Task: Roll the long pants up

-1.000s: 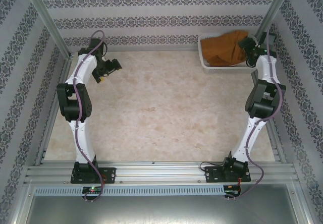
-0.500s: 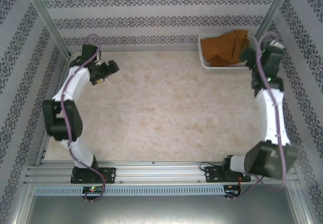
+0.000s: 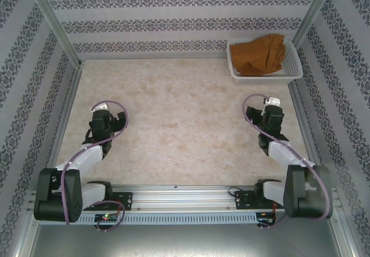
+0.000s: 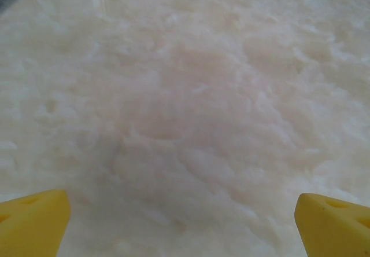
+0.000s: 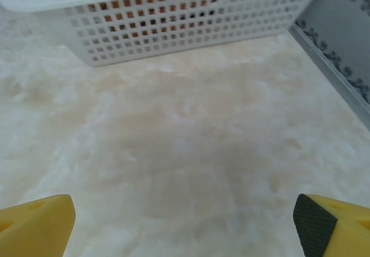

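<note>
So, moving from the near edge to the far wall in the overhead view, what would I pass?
Metal rail with the arm bases → left gripper and right gripper, about level → table → white basket holding the long pants → patterned wall.

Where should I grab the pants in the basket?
Likely take the pants by the raised fold at their far right, coming straight down with the right gripper: they lie bunched in the basket, whose walls block a sideways approach.
</note>
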Available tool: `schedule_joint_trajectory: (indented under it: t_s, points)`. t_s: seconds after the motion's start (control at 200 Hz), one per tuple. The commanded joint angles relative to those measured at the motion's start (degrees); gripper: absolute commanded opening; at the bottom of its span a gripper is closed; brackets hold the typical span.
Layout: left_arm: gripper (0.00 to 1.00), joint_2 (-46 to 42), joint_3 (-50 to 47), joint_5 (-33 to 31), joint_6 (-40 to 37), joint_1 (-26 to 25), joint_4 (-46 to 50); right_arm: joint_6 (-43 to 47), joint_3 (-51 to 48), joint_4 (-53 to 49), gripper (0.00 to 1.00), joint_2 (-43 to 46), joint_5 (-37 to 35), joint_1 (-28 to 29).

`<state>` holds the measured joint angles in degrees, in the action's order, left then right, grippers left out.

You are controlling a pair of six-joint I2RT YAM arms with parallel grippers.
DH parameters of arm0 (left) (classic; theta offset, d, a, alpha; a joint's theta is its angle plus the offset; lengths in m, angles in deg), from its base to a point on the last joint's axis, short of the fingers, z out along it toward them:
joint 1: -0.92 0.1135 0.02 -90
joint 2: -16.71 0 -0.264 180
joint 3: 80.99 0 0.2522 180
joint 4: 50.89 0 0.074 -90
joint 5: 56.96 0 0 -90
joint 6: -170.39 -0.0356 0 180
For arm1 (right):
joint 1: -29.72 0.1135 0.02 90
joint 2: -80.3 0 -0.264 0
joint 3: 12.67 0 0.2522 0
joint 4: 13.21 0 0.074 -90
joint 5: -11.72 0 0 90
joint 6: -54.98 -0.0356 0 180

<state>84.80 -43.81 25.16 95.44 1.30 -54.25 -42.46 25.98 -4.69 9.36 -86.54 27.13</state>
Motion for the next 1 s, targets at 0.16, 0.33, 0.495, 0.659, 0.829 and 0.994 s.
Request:
schedule_joint_trajectory:
  t_s: [0.16,0.33,0.495,0.659,0.829,0.994]
  points:
    - [1.00,9.3,-0.2,-4.5,-6.0,-0.4,-17.5,7.9,4.4,14.7,0.98,-13.7,-5.7,8.2]
    - [1.00,19.0,4.8,-4.4,-10.8,-0.9,-20.8,8.0,2.1,17.9,0.98,-13.1,-6.2,8.6]
    - [1.00,19.8,6.1,-4.1,-12.9,-2.7,-18.8,8.0,0.0,21.5,0.98,-12.7,-5.8,8.7]
    - [1.00,19.3,2.1,-1.0,-13.8,-2.8,-25.6,7.7,-7.5,42.2,0.98,-18.6,2.1,6.3]
    - [1.00,21.5,-5.2,2.5,-15.4,-2.7,-41.4,7.9,-6.0,36.6,0.98,-16.8,1.3,6.6]
    - [1.00,21.0,-0.5,3.2,-13.4,-1.0,-31.0,6.5,-3.5,30.7,0.98,-15.9,3.8,4.9]
